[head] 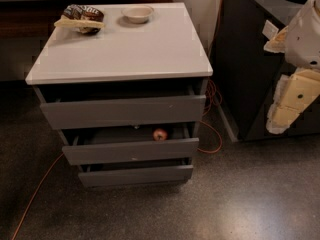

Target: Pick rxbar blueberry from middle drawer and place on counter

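Note:
The grey drawer cabinet stands in the middle of the camera view under the pale counter. The middle drawer is pulled out a little and shows a dark inside. A small red apple lies in it at the right. The rxbar blueberry is hidden or out of view. My gripper, cream and yellow on a white arm, hangs at the right edge of the view. It is in front of the black cabinet, well right of the drawers, level with the top drawer, and touches nothing.
A brown-and-white snack bag and a pale bowl sit at the back of the counter. The top drawer front and bottom drawer front also stand slightly out. A black cabinet with a round hole stands at the right. An orange cable runs over the floor.

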Tool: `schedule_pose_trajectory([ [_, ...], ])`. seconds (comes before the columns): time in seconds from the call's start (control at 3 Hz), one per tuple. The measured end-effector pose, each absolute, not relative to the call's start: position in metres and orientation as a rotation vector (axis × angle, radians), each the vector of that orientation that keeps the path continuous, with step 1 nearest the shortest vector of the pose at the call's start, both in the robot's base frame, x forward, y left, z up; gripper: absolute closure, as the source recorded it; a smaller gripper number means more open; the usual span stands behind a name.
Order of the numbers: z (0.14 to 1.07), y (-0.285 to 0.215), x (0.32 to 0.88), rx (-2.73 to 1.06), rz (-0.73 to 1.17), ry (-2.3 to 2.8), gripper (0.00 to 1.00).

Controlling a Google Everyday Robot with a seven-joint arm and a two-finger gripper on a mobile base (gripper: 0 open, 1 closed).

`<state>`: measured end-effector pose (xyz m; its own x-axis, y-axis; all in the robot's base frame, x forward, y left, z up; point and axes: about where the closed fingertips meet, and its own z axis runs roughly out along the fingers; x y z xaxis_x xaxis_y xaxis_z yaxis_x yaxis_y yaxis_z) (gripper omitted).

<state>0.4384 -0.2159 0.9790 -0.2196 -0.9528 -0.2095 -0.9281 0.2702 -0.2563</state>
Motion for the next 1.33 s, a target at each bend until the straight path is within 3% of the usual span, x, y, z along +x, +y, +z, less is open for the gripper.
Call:
schedule_pose_trajectory([
  [1.33,0.902,-0.172,0.448,-1.82,0.045,2.159,0.0],
])
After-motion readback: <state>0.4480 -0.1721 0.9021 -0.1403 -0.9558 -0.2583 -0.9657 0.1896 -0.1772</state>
